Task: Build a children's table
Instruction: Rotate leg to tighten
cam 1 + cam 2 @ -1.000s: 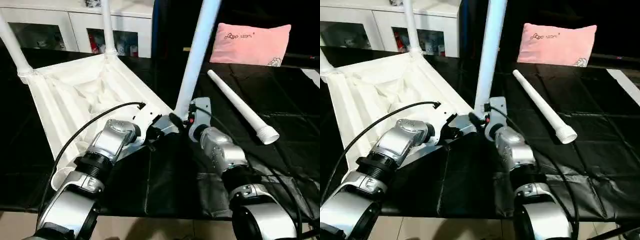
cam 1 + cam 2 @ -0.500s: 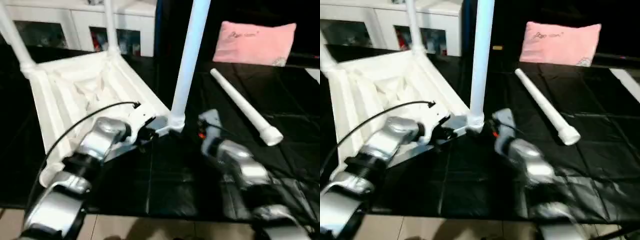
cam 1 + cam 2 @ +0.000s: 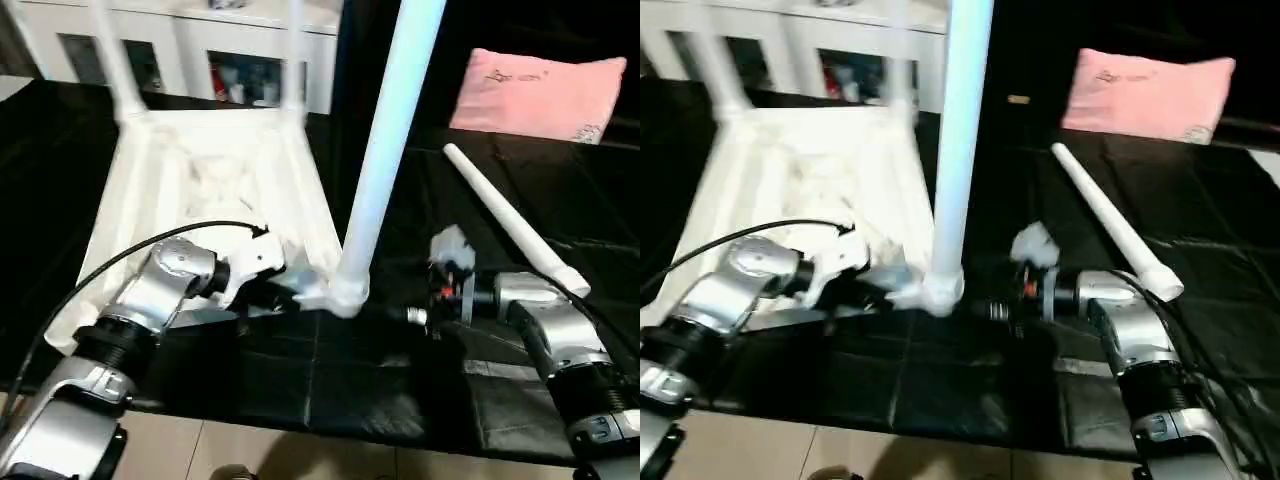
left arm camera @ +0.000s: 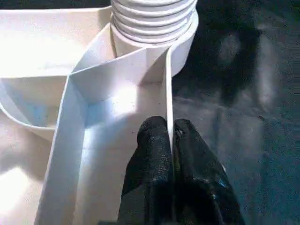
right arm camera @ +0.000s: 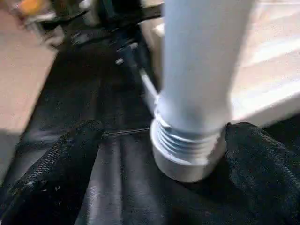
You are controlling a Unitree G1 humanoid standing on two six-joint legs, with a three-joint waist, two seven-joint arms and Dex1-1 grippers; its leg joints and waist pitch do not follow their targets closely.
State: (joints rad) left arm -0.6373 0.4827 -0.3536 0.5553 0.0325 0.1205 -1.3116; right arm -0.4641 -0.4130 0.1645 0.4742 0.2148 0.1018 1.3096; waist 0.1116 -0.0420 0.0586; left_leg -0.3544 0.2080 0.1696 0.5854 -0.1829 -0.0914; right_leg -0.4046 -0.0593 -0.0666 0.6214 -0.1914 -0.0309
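My left gripper is pinched shut on a thin upright rib of the tabletop, which lies upside down on the desk's black cover toward its left side. The rib runs between my two fingertips and on to the near right corner socket just beyond them. A leg stands upright in that socket, its threaded collar showing above the rim.

My right gripper hangs open, its fingers spread wide on either side of the leg's base with clear space between the left finger and the collar. It holds nothing.

Farther right, a loose leg lies flat on the black cover, wide end toward me. At the tabletop's far corners two more legs stand upright. A pink pillow sits at the far right edge, and a white cabinet stands behind.
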